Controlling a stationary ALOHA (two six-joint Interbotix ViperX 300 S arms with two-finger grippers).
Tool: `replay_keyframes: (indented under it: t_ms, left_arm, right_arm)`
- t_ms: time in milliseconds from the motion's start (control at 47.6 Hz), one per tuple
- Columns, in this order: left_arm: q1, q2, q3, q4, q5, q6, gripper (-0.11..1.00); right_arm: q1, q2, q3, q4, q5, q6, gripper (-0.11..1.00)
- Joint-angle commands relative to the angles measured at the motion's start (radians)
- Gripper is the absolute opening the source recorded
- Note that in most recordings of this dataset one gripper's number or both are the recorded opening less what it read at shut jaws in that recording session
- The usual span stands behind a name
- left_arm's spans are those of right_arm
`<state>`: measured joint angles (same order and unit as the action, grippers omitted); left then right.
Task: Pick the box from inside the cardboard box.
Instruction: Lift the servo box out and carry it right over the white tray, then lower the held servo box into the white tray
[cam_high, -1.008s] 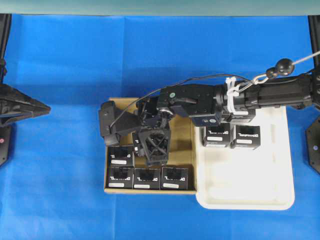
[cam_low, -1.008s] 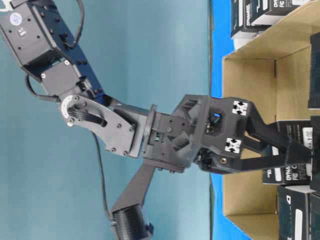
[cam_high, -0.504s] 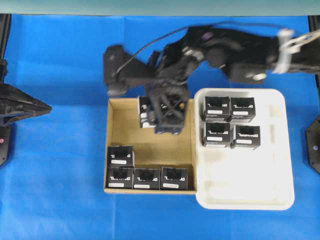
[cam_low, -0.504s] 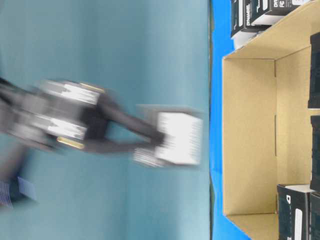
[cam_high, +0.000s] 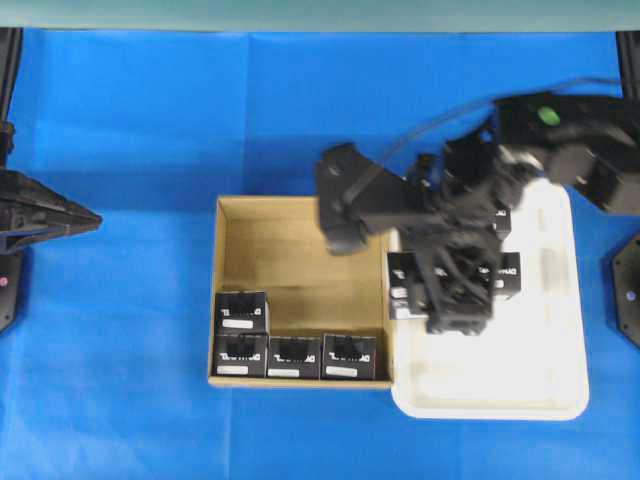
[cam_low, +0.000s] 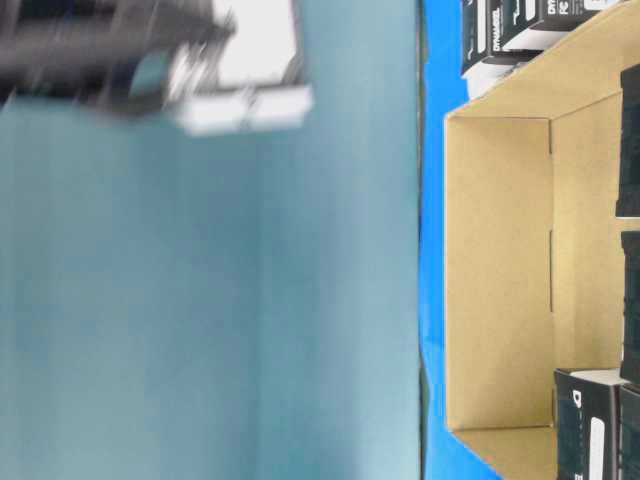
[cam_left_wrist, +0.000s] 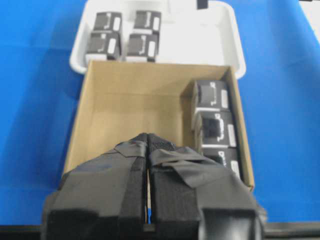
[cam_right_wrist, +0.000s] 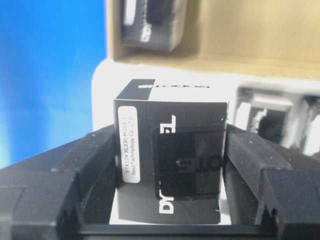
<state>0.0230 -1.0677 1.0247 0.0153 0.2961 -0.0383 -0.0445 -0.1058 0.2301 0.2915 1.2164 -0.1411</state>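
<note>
1. Box (cam_right_wrist: 170, 160) sits clamped between the two fingers (cam_right_wrist: 75, 180) of the right gripper (cam_high: 450, 290), black with white lettering and a white label strip on its side; the jaws pinch it from left and right
2. Seen from overhead, that gripper points downward and hangs above the left part of the white tray (cam_high: 560, 380), close to the tray's edge that touches the cardboard box (cam_high: 300, 240); the held box shows at the gripper's left side, lifted clear of the cardboard
3. Right arm (cam_high: 570, 150) reaches in from the upper right of the overhead view, bent down at the wrist, with a cable looping over it; the picture is blurred around it
4. Left gripper (cam_left_wrist: 148, 200) has its taped jaws pressed together with only a thin slit between them, and it looks toward the cardboard box from well apart
5. Inside the cardboard box four other black boxes (cam_high: 290, 355) remain along the near wall and left corner; more black boxes (cam_left_wrist: 125, 37) stand in the tray
</note>
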Motion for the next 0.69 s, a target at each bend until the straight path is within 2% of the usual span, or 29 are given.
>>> replay_keyframes:
  t_ms: [0,273,504,672]
  left_arm:
    - [0.002,0.003,-0.015,0.002,-0.006,0.003,-0.04]
    - [0.002,0.000,-0.015,0.002,-0.008,0.003,-0.04]
    - [0.002,0.000,-0.017,0.002,-0.011,0.002,-0.04]
    - [0.002,0.000,-0.015,0.003,-0.011,0.002,-0.04]
  right_arm:
    - [0.012,-0.066,0.103,0.005,-0.095,0.009,0.63]
    - [0.069,-0.094,0.321,0.005,-0.278,0.011,0.63]
    - [0.100,-0.037,0.411,0.003,-0.414,0.011,0.63]
    - [0.101,0.012,0.437,0.000,-0.500,0.009,0.63]
